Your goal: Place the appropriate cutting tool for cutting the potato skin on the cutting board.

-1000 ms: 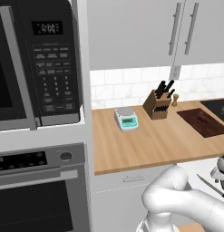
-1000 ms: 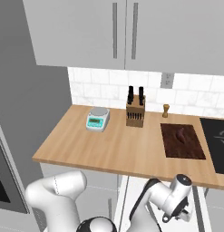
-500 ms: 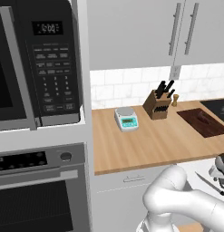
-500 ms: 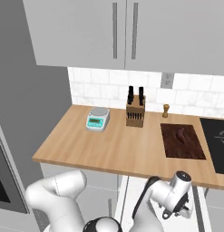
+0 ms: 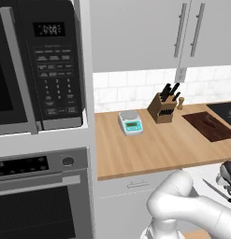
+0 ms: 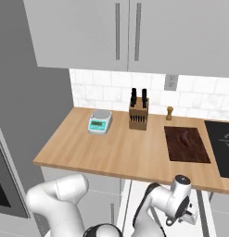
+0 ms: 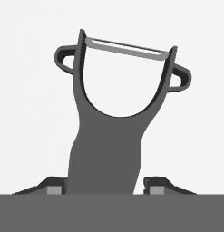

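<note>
The counter [image 6: 111, 152] carries most things. Toward its right end, near the front edge, the board [image 6: 186, 144] lies flat beside the cooktop [image 6: 222, 148], with the potato [image 6: 186, 137] resting near its middle, so the peeled thing is likely meant to stay put while the tool comes to it. The knife block [image 6: 138, 115] stands at the back edge against the wall tiles, left of the board, with a scale [image 6: 99, 122] further left and a small pepper mill [image 6: 169, 113] between block and board at the back.

The arm is folded low, below the counter's front edge, so the gripper [image 6: 184, 214] hangs in front of the cabinets under the board's end. In the hand view the peeler [image 7: 118, 113] rises from between the two fingertips [image 7: 52, 186], handle between them but not yet gripped, Y-shaped head and blade pointing away from the hand. A peeler suits potato skin better than the block's knives, which probably explains the choice. It has yet to be lifted over the counter edge to the board.

Against the earlier pictures, counter items sit the same; the gripper has shifted only slightly, a little lower and leftward in the left base view.
</note>
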Controlling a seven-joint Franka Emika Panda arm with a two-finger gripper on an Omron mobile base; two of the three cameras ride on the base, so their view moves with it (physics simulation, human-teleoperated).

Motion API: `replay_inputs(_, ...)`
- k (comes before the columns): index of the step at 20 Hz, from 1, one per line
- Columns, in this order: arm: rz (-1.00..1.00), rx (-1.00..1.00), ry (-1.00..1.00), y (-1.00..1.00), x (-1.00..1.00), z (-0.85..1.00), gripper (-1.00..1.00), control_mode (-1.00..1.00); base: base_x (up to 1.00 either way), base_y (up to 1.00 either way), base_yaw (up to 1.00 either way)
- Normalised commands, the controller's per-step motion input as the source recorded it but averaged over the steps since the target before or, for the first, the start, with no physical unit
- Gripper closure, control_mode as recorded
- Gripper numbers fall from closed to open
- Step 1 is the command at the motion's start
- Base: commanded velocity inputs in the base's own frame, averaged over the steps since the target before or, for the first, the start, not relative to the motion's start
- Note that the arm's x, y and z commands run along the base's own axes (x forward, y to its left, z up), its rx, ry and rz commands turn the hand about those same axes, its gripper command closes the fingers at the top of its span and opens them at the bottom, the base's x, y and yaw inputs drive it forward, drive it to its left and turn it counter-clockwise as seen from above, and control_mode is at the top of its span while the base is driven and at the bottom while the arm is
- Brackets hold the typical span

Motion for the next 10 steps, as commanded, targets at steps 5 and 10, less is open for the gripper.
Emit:
replay_inputs(5, 0.0, -0.09, 0.0, 0.2, -0.36, -0.92, 1.0, -1.0, 0.0, 0.0, 0.0)
replay_inputs(10, 0.0, 0.0, 0.01, 0.0, -0.39, -0.23, 1.0, -1.0, 0.0, 0.0, 0.0)
